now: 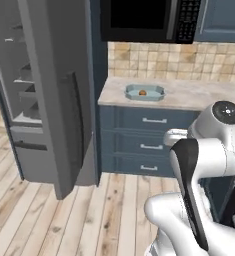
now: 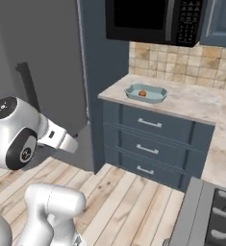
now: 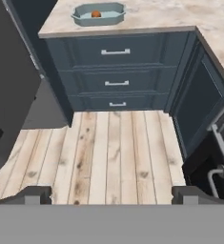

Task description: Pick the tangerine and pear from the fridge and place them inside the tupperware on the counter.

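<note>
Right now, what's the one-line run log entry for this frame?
tangerine: in tupperware on counter | pear: not placed | fridge: door open | gripper: open, empty, over floor

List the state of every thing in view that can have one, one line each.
fridge: door open, shelves showing
tupperware: on the counter, holding the tangerine
drawers: all three shut
microwave: door shut
fingers: spread wide, nothing between them

Kitchen: fridge (image 1: 49,100), counter (image 1: 189,95), microwave (image 1: 149,20)
</note>
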Tool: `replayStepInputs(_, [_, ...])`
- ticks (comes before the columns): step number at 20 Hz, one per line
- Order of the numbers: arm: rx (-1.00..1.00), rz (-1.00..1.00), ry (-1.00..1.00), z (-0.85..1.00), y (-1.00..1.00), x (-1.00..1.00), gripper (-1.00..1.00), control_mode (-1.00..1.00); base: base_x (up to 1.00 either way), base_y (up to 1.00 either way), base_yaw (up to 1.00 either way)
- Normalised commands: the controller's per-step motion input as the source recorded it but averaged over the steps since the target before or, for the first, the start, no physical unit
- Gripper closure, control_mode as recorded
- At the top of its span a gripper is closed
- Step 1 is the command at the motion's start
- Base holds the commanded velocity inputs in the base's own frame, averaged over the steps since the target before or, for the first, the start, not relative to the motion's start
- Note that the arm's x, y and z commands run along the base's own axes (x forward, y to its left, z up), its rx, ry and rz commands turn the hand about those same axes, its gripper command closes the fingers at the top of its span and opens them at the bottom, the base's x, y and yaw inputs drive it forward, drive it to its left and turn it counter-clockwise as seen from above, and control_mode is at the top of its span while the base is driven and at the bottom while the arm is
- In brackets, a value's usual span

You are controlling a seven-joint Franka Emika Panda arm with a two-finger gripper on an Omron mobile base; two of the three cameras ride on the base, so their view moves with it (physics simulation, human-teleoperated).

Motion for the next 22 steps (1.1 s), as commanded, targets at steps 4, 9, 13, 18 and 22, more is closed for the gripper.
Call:
replayStepInputs(4, [0.00, 0.00, 0.00, 0.00, 0.00, 0.00, -1.00, 1.00, -0.32, 0.52, 0.17])
replayStepInputs(9, [0.00, 0.00, 0.00, 0.00, 0.00, 0.00, -1.00, 1.00, 0.00, 0.65, 0.08])
replayStepInputs(13, [0.00, 0.00, 0.00, 0.00, 0.00, 0.00, -1.00, 1.00, 0.00, 0.74, 0.06])
replayStepInputs(18, [0.00, 0.00, 0.00, 0.00, 0.00, 0.00, -1.00, 1.00, -0.23, 0.72, 0.04])
replayStepInputs(22, [0.00, 0.00, 0.00, 0.00, 0.00, 0.00, -1.00, 1.00, -0.19, 0.79, 0.02])
